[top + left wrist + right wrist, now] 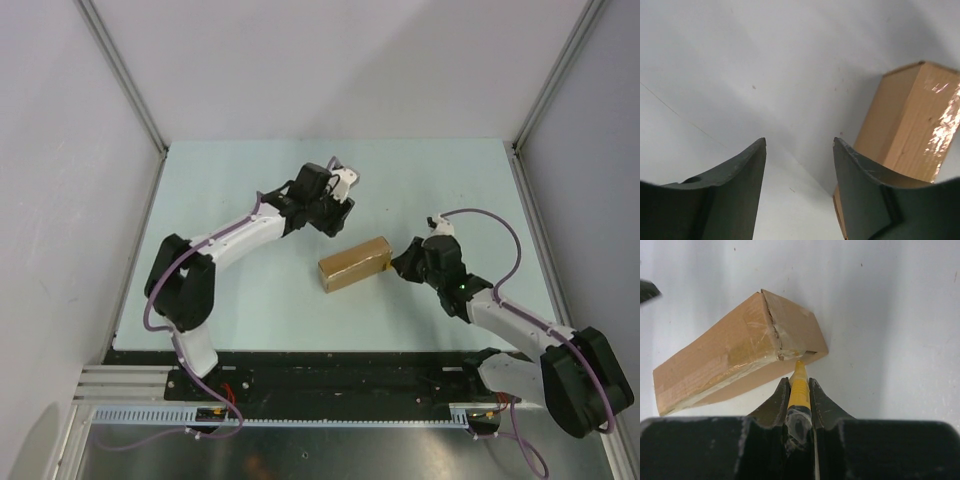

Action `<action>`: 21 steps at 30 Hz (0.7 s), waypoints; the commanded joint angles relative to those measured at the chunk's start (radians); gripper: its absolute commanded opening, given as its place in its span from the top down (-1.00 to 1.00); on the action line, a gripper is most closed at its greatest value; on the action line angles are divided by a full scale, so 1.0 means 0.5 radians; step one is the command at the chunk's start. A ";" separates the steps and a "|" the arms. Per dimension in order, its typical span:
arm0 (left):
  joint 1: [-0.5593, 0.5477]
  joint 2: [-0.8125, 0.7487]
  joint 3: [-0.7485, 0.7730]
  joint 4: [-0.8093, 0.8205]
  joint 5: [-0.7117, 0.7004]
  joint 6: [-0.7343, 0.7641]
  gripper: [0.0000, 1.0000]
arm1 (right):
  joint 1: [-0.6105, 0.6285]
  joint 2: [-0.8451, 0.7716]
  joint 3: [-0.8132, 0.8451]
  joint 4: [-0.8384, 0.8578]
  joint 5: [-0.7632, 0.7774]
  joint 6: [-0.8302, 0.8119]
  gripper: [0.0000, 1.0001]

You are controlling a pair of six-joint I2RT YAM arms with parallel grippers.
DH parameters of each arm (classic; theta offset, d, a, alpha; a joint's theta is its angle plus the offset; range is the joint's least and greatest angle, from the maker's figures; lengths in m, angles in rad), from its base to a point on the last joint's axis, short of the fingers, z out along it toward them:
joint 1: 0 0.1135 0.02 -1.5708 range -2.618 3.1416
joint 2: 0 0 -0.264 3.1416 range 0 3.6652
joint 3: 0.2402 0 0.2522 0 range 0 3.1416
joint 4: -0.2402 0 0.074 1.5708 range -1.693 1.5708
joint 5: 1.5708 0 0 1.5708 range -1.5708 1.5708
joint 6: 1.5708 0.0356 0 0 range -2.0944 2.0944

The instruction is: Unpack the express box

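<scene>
Clamping yellow utility knife [799, 390] in right gripper [799, 382], tip up against taped 3 o'clock end of express box [735, 357], left gripper [799, 142] hanging part-open, empty, near its 11 o'clock

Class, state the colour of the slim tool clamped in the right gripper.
The tool is yellow, clearest in the right wrist view.

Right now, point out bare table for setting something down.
Free: the far table strip along the back wall, and the near strip between express box and base rail. Crowded: around the box, between left gripper and the knife in the right gripper.
</scene>
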 commanded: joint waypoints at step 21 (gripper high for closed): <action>0.187 -0.376 -0.785 0.019 0.604 -0.429 -0.02 | 0.201 0.959 0.767 0.576 -0.199 -0.273 1.00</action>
